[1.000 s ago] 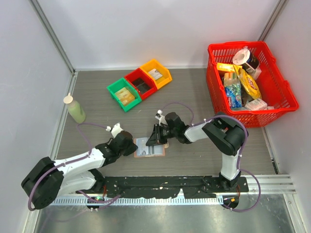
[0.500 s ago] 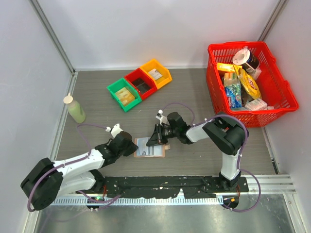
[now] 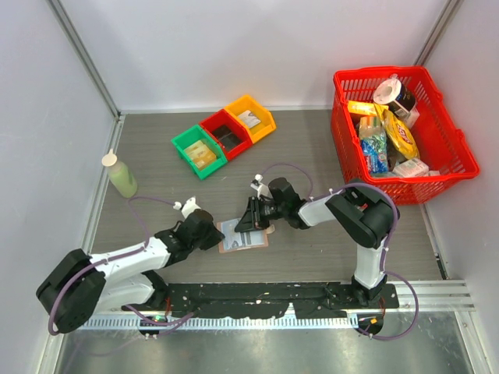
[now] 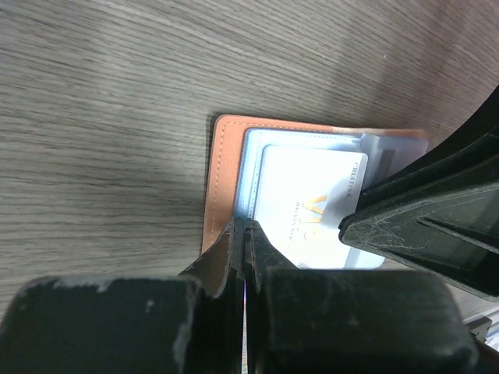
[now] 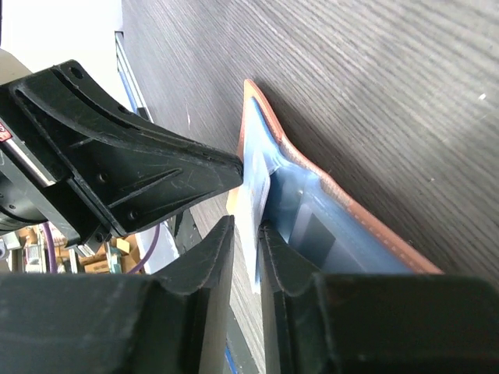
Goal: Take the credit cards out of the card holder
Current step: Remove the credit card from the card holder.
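The card holder (image 3: 249, 241) lies spread open on the grey wood-grain table (image 3: 312, 156), a little below the middle of the overhead frame, lining side up, with one arm reaching it from each side. The left gripper (image 4: 243, 231) comes in from the lower left; in its wrist view its two black fingers are pressed almost together at the bottom of the frame, and the tan border of the holder appears to run in between them, so it looks pinched on that edge. A pale credit card (image 4: 308, 204) with gold lettering sits in the blue-grey lining just above those fingers, partly covered on the right of that frame by the other arm's black finger. The right gripper (image 5: 245, 231) comes in from the right; in its wrist view, its fingers stand narrowly apart at the bottom of the frame, and the thin white edge of the card passes between them, lifted off the lining. The holder's tan rim runs from upper centre to lower right there. Towards the upper middle of the overhead frame a green bin (image 3: 199, 152), a red bin (image 3: 226, 134) and a yellow bin (image 3: 251, 118) stand in a slanted row, touching. A red basket (image 3: 460, 160) full of packaged goods sits at the upper right, and a pale green bottle (image 3: 121, 174) stands upright at the left.
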